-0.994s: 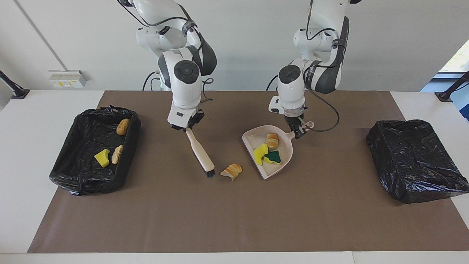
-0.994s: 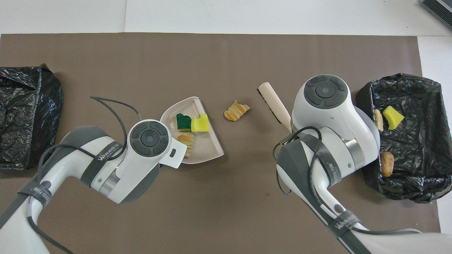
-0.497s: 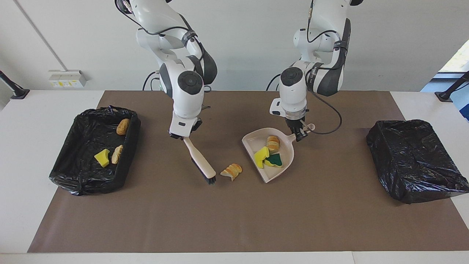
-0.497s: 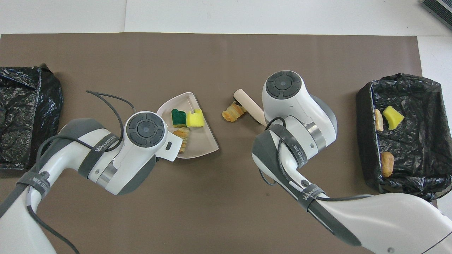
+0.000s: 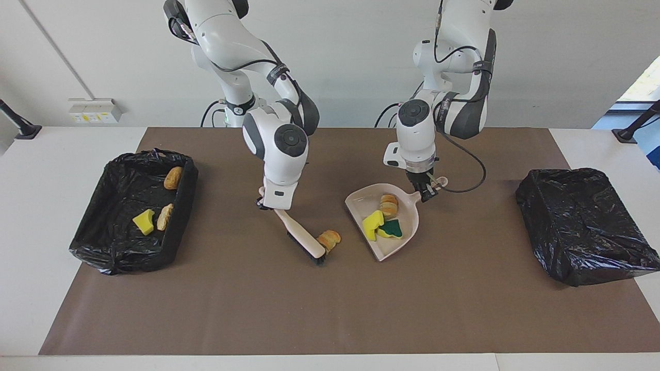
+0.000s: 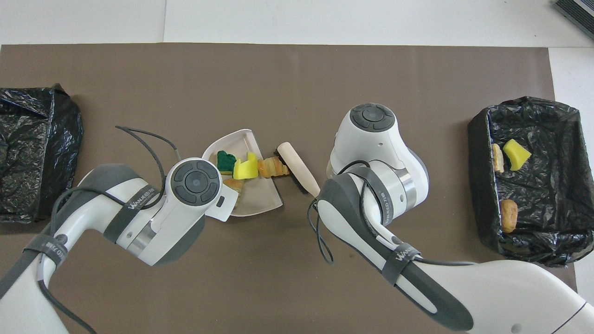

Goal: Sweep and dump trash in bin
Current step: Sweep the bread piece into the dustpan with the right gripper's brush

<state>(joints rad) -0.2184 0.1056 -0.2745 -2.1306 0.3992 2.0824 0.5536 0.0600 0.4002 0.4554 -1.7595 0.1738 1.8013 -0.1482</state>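
Brush (image 5: 301, 238) swept closer: bread scrap (image 5: 329, 239) now nearly at the dustpan (image 5: 407, 226) mouth.
Right end effector (image 5: 269, 204) stays clamped on the brush; left end effector (image 5: 427, 191) grips the dustpan handle, other scraps inside.

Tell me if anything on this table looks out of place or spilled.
One bread scrap lies loose on the brown mat, between the brush and the dustpan; the other scraps sit in the dustpan or in the open bin. The second bin, toward the left arm's end, is wrapped over in black plastic.
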